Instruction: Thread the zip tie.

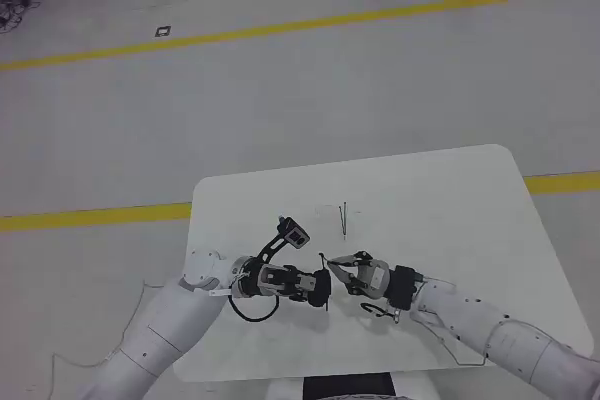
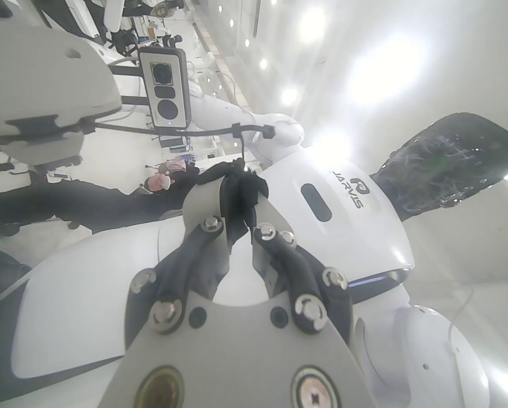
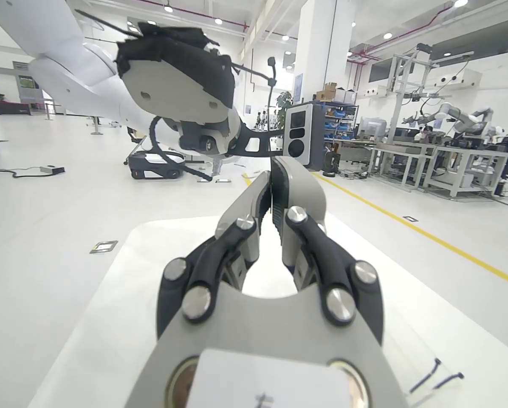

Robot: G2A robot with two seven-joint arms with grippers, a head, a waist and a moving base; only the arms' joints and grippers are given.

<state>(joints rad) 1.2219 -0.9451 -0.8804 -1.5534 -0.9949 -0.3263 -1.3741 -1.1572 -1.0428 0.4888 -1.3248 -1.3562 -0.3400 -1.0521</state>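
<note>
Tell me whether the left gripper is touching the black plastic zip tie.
Touching. In the left wrist view, the left gripper is shut on the black plastic zip tie, which sticks out past its tips.

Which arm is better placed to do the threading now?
Probably the right. The left gripper is shut on the zip tie, steadying it; the right gripper, shut, points at it from close by, holding another zip tie that reaches out to it.

black zip tie (image 2: 203,131); plain white table (image 1: 460,200); yellow line (image 1: 80,217) on pale grey floor (image 1: 280,90)
</note>
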